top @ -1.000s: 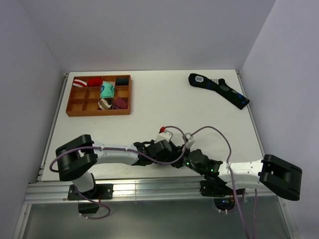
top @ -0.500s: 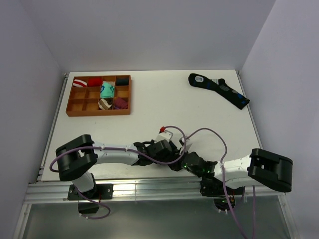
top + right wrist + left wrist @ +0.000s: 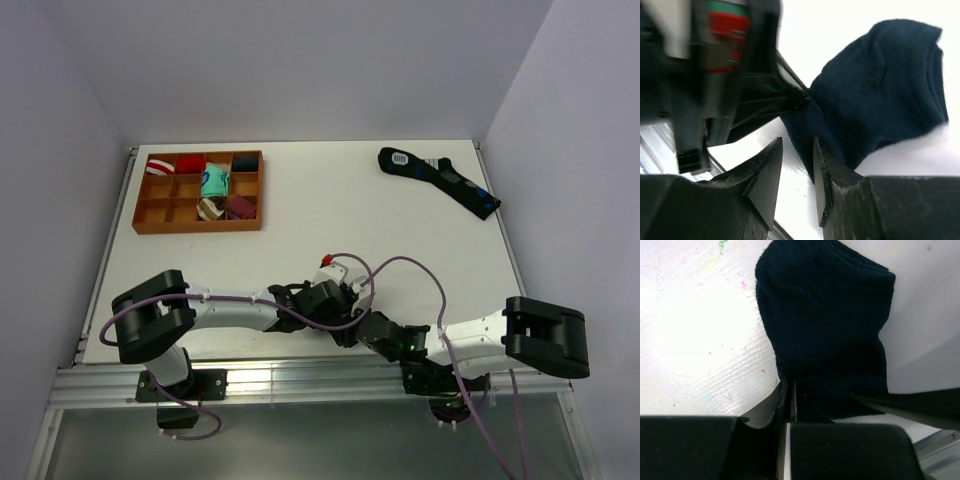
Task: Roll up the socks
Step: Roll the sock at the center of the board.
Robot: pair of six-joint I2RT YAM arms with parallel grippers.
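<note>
Close to the table's near edge, in front of the two arm bases, both grippers meet over the socks [image 3: 825, 325], a short, plain dark navy pair lying flat on the white table [image 3: 700, 340]. In the overhead view the arms and their wrists hide the pair almost completely. The left gripper [image 3: 789, 385] is clenched on the socks: in its own wrist view the two fingers are pressed together with only a thin slit between them, and they pinch the near edge of the fabric, which spreads away from the tips in a bent, folded shape. The right gripper [image 3: 797, 142] sits low just beside it, its jaws a little apart, with bare table showing in the narrow gap. The corner of the fabric reaches one finger, but nothing is seen gripped between them. Farther back on the left stands an orange divided tray [image 3: 198, 228] with colourful sock bundles [image 3: 214, 183] in several of its compartments. At the far right of the table, well apart from the grippers, lies a longer black sock [image 3: 440, 180] with blue patches and a white label.
</note>
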